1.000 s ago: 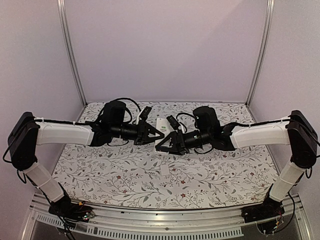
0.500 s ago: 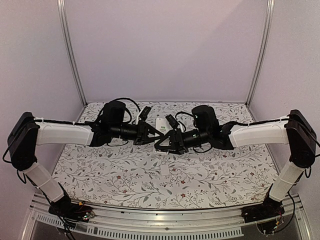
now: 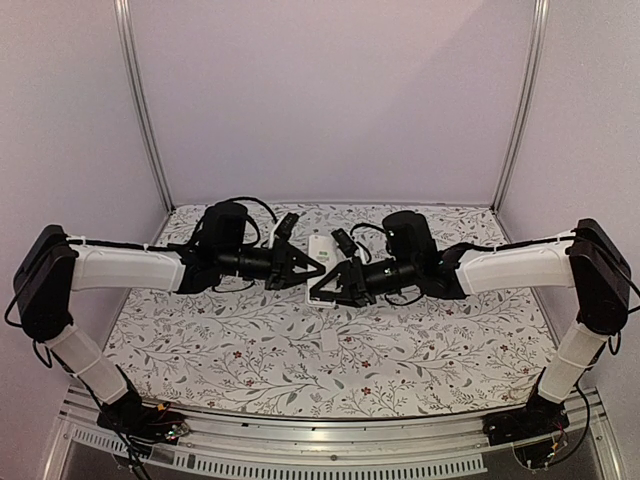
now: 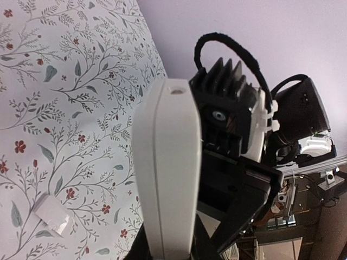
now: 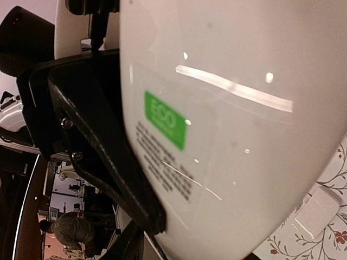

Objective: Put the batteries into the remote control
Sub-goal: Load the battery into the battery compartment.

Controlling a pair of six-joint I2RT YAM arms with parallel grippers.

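Observation:
The white remote control is held up above the table between both arms. My left gripper is shut on its middle, and the left wrist view shows the remote edge-on, rising from the jaws. The remote's back, with a green label, fills the right wrist view. My right gripper is round the remote from the other side. One black finger lies against the remote's edge and the other finger is hidden behind it. The batteries are out of view.
A small flat white cover piece lies on the flowered tablecloth in front of the grippers, and shows as the cover and the cover in the wrist views. Metal frame posts stand at the back corners.
The right gripper has moved a little left and closed in on the remote. The left arm and the remote have hardly moved.

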